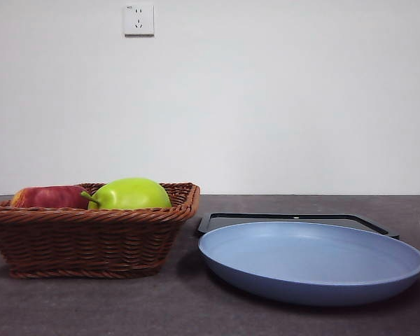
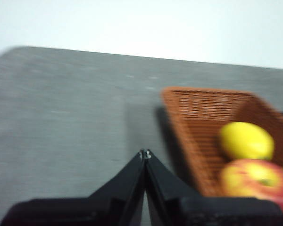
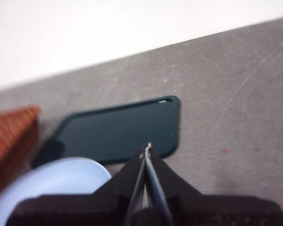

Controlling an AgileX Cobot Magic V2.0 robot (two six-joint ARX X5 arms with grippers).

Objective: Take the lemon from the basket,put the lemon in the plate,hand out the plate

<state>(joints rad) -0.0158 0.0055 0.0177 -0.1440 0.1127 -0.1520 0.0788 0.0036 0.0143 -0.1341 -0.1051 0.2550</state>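
Note:
The brown wicker basket [image 1: 91, 238] stands at the left of the front view and holds a green pear [image 1: 130, 194] and a red apple [image 1: 49, 197]. The lemon [image 2: 246, 140] shows only in the left wrist view, lying in the basket [image 2: 198, 122] beside the red apple [image 2: 254, 181]. The light blue plate [image 1: 311, 260] sits to the right of the basket. My left gripper [image 2: 145, 153] is shut and empty, above the table beside the basket. My right gripper [image 3: 146, 149] is shut and empty, above the table, short of the plate [image 3: 52, 188] and the tray.
A flat black tray [image 1: 294, 221] lies behind the plate; it also shows in the right wrist view [image 3: 118, 129]. The table is dark grey. A white wall with a socket [image 1: 138, 19] stands behind.

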